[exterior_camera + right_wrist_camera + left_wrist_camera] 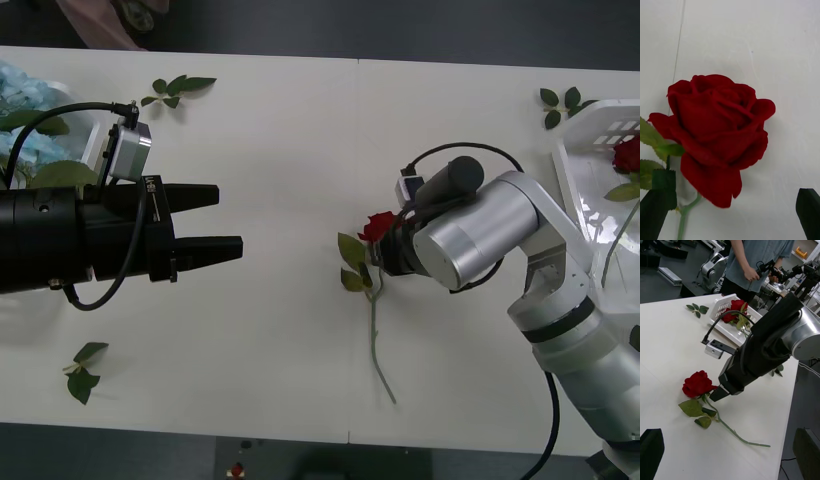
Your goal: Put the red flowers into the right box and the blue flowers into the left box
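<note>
**Trainee:** What am I about to pick up?

**Me:** A red rose (378, 226), lying flat on the white worktop (280, 150) near its middle, stem (377, 350) trailing toward me. My right claw (717, 394) is low over it, fingers parted either side of the stem just under the bloom, nothing gripped yet. I judge it very light and soft: fabric petals that crush, a thin stem that probably bends (wire inside, I'd guess). So I take hold of the stem right below the head, not the petals, and close gently.

**Trainee:** Slippery?

**Me:** The stem looks smooth and thin, so it could roll or slide between the fingers. The leaves (352, 262) beside the grip point may get pinched too.

**Trainee:** And the other arm?

**Me:** The left claw (218, 220) hovers above the worktop's left side, released and carrying nothing.

**Trainee:** Where does the rose go?

**Me:** The right box (585, 170), at the worktop's right edge, with red flowers (733, 311) already inside.

**Trainee:** What can't you make out?

**Me:** The arm covers the exact contact point in the front view. The right box is cut off, so I can't count its roses. The blue flowers (25, 100) and the left box (92, 145) are partly behind my left arm at the far left, mostly hidden.
</note>
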`<state>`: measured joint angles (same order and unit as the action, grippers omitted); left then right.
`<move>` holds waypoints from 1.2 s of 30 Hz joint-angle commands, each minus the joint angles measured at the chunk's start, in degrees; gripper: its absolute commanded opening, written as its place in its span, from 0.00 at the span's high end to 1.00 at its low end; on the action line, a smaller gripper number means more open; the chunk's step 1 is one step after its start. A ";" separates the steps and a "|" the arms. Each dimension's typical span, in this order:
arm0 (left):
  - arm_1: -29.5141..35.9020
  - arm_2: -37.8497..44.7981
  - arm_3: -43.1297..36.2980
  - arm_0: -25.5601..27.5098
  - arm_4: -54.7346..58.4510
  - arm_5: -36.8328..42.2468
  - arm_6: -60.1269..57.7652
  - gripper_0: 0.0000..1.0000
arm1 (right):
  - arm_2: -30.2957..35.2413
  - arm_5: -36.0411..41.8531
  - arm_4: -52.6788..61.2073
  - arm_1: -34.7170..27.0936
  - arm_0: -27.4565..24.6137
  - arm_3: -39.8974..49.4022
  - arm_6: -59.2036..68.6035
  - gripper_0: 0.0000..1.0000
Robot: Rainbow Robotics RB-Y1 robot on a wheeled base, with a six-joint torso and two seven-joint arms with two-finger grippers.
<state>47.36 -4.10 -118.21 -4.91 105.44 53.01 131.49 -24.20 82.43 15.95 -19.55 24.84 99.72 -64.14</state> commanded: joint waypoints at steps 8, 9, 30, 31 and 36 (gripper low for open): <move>0.72 0.05 -1.49 -0.89 0.47 0.25 1.49 0.00 | -2.96 -1.31 -3.21 1.97 1.96 -2.69 5.17 0.00; 0.72 0.05 -1.49 -0.89 0.47 0.25 1.49 0.00 | -3.14 -1.31 -3.21 1.97 1.96 -3.04 5.43 0.00; 0.72 0.05 -1.49 -0.89 0.47 0.25 1.49 0.00 | -5.77 -4.74 -6.55 4.69 1.96 -8.75 10.53 0.00; 0.72 0.05 -1.49 -0.89 0.47 0.25 1.49 0.00 | -5.86 -4.74 -6.55 4.78 1.88 -8.75 10.79 0.00; 0.72 0.05 -1.49 -0.89 0.47 0.25 1.49 0.00 | -6.39 -4.74 -6.64 4.69 1.79 -8.75 11.94 0.72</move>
<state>47.36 -4.10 -118.21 -4.91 105.44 53.01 131.49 -30.57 78.27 9.75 -15.37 25.83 89.89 -54.59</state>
